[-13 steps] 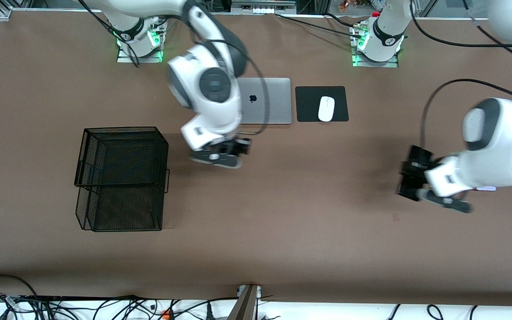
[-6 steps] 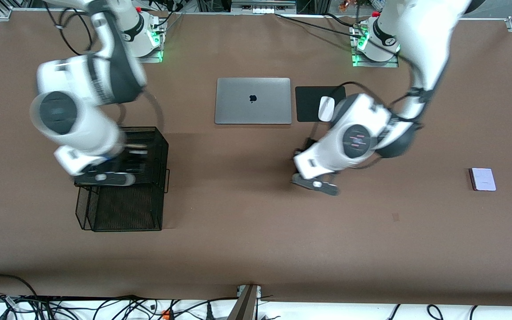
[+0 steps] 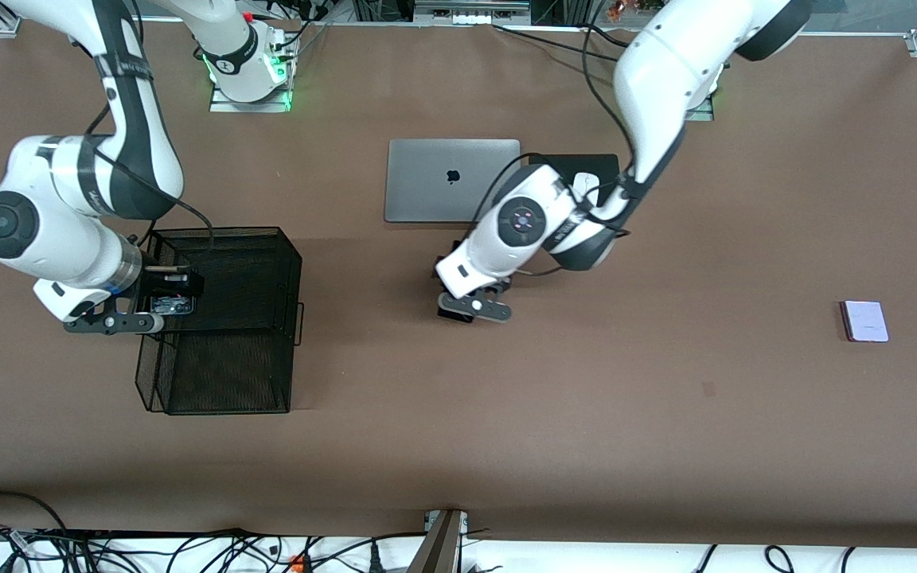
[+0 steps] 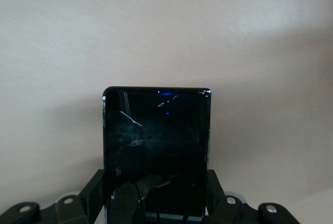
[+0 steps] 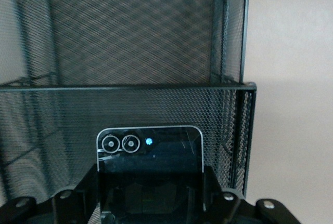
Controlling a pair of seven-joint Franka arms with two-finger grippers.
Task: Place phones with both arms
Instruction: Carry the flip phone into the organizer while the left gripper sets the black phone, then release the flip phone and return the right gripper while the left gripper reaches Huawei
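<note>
My right gripper (image 3: 164,304) is shut on a small squarish black phone (image 3: 174,303) with two camera rings and holds it over the black mesh basket (image 3: 220,231). In the right wrist view the phone (image 5: 150,154) sits between the fingers of that gripper (image 5: 150,203), with the basket's mesh wall (image 5: 130,52) past it. My left gripper (image 3: 470,306) is shut on a black phone (image 3: 450,312) low over the bare middle of the table. The left wrist view shows that phone (image 4: 156,141) standing up between the fingers of the gripper (image 4: 156,206). The white-lavender phone (image 3: 864,321) lies flat toward the left arm's end.
A closed silver laptop (image 3: 453,181) lies near the bases. Beside it is a black mouse pad (image 3: 598,163), partly covered by the left arm. The mesh basket has a lower tier (image 3: 220,374) reaching toward the front camera. Cables run along the table's front edge.
Both arms swung toward the right arm's end. The right gripper came over the basket with its phone. The left gripper left the white-lavender phone's area and reached the table's middle.
</note>
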